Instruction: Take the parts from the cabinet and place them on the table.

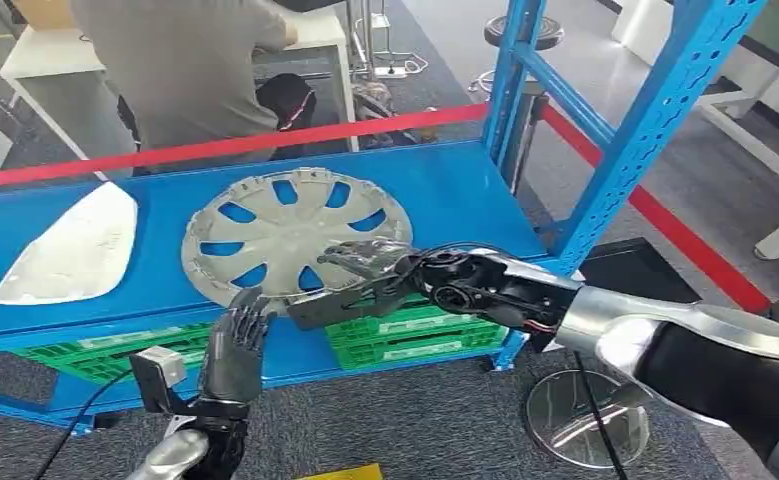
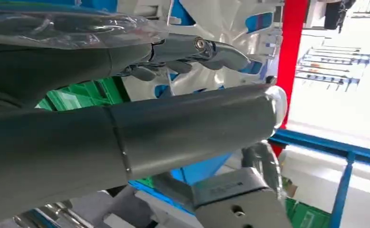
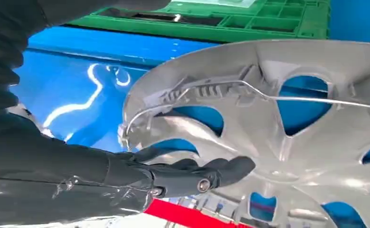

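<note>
**Wheel cover under both hands, nothing yet off the shelf**

The task looks barely begun. The silver wheel cover (image 1: pixel 297 230) lies flat on the blue shelf (image 1: pixel 455 190) of the cabinet, its near rim at the shelf's front edge. Beside it on the same shelf, apart from it, lies a white moulded part (image 1: pixel 70 248). Neither has been lifted, and no worktop carrying delivered parts can be seen, so both parts appear to be left to move.

The right hand (image 1: pixel 365 268) reaches across the cover's near rim with its fingers spread flat over the spokes. The right wrist view shows dark fingers (image 3: pixel 197 173) lying against the cover's face, not wrapped round it, so this hand is apart and pressing or resting, not clamped. The left hand (image 1: pixel 235 345) is raised at the shelf's front edge, fingers extended and apart, their tips at or just under the cover's rim. Whether they touch it I cannot tell. It holds nothing.

Judging by this, the step in hand is getting a grip on the cover; lifting, carrying and setting down all remain.

Green crates (image 1: pixel 405 330) on the lower shelf carry pale labels, too small to read. No other writing or brand is legible
</note>
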